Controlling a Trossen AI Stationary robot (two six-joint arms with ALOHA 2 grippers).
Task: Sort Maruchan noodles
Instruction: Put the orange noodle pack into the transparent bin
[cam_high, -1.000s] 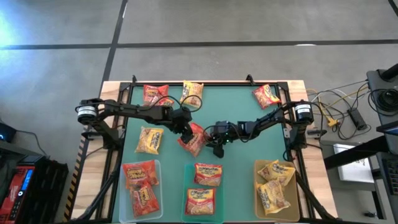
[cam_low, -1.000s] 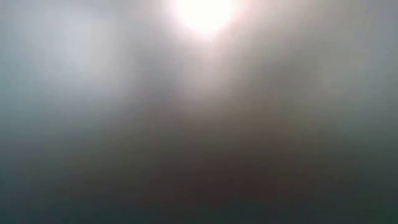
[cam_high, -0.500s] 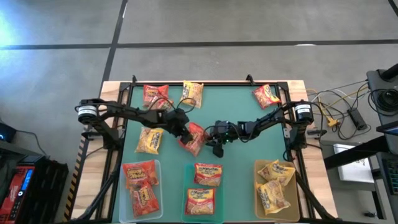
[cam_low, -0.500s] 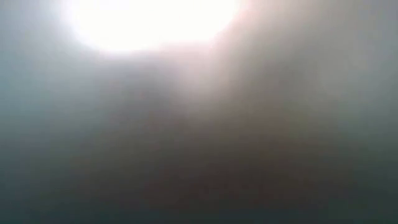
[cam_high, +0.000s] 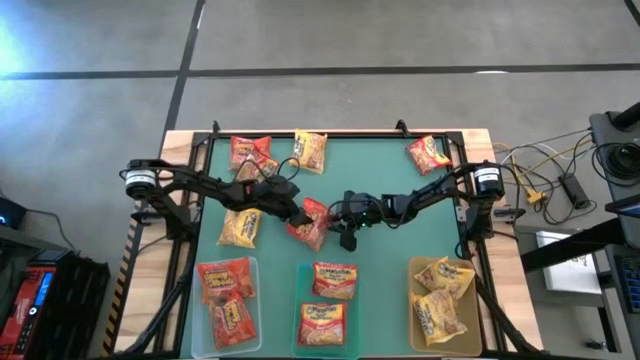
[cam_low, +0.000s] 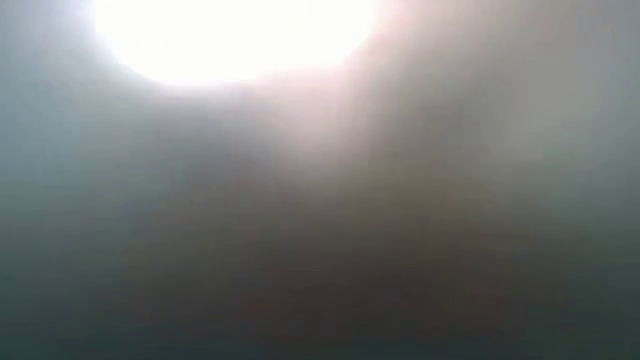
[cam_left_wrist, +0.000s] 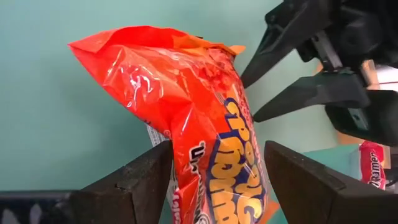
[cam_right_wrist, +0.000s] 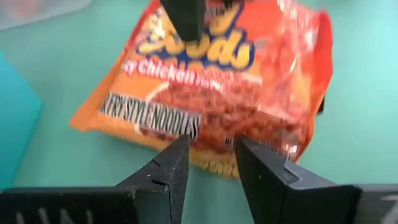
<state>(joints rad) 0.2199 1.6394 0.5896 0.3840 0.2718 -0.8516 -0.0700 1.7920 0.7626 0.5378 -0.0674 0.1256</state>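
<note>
Between L gripper (cam_left_wrist: 214, 180) fingers: crinkly orange pkt (cam_left_wrist: 199, 124)

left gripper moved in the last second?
Yes. In the high view the left gripper, holding the orange packet, has moved only slightly.

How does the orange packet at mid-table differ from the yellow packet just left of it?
The orange packet sits between the left hand's fingers, tilted up off the mat; the yellow packet lies flat, untouched. The orange one is orange-red, the other yellow. Both are crinkly noodle packets outside the bins.
</note>
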